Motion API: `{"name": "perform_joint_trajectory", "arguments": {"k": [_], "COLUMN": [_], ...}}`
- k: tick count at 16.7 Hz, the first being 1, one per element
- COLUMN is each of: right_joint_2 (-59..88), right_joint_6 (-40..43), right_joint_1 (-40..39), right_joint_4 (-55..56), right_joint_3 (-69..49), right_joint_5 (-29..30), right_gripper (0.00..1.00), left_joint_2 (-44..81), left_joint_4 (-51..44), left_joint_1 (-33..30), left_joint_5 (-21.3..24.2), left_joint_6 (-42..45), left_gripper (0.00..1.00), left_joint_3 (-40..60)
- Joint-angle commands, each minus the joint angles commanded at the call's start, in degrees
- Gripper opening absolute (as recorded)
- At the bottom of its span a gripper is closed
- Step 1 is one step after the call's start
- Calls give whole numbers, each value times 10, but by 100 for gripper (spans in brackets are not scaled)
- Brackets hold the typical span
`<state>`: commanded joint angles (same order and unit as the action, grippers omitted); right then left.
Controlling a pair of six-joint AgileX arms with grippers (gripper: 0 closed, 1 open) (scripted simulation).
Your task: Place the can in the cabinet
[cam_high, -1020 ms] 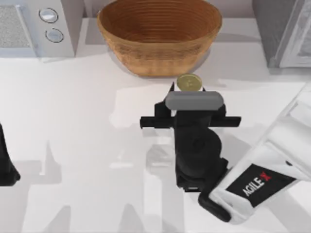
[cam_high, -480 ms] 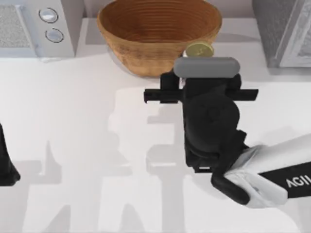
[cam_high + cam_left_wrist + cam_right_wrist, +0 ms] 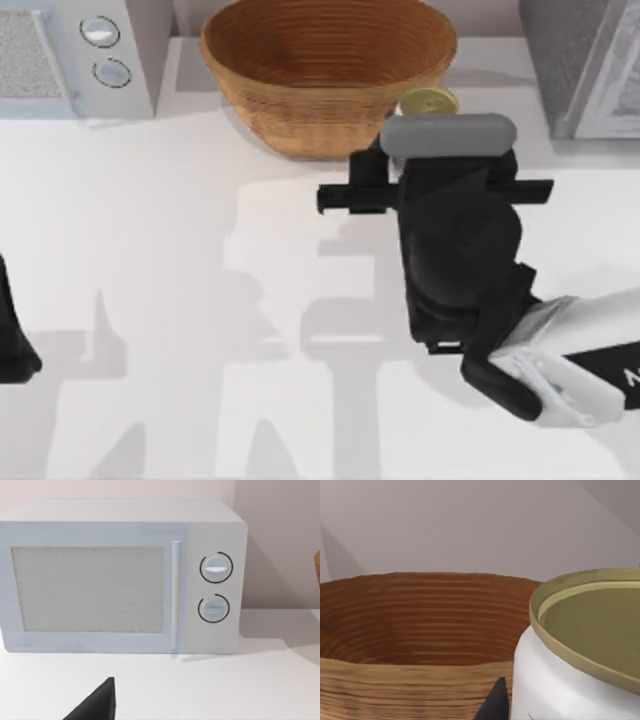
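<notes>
Gold-topped can held in the closed right tool, beside the wicker basket; left tool parked at the surface's left edge, finger state indiscernible.

From my left wrist camera: a light grey microwave stands upright on the white tabletop, set back against the pale wall. Its door has a speckled grey window panel with a slim vertical handle beside it. Past the handle sit two round knobs, one above the other, both with their bars lying flat. A dark pointed bit of my left gripper pokes into view over the tabletop, clear of the microwave. A sliver of something orange-brown shows at the side past the knobs; I can't tell what it is.
</notes>
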<state>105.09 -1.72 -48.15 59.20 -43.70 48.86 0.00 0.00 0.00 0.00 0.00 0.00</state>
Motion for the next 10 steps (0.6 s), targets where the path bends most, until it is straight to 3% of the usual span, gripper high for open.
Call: {"name": "perform_joint_trajectory", "arguments": {"k": [4, 10], "right_joint_2": [-132, -473], "right_joint_6": [-7, -9], "right_joint_1": [70, 221], "right_joint_4": [-89, -284], "right_joint_3": [99, 279], "right_joint_5": [-92, -266], "right_gripper": [0, 0], "left_joint_2": [0, 0], "left_joint_4": [0, 0], "left_joint_1": [0, 0], "left_joint_5": [0, 0], "left_joint_6": [0, 0], "left_gripper": [100, 100], "left_joint_3": [0, 0]}}
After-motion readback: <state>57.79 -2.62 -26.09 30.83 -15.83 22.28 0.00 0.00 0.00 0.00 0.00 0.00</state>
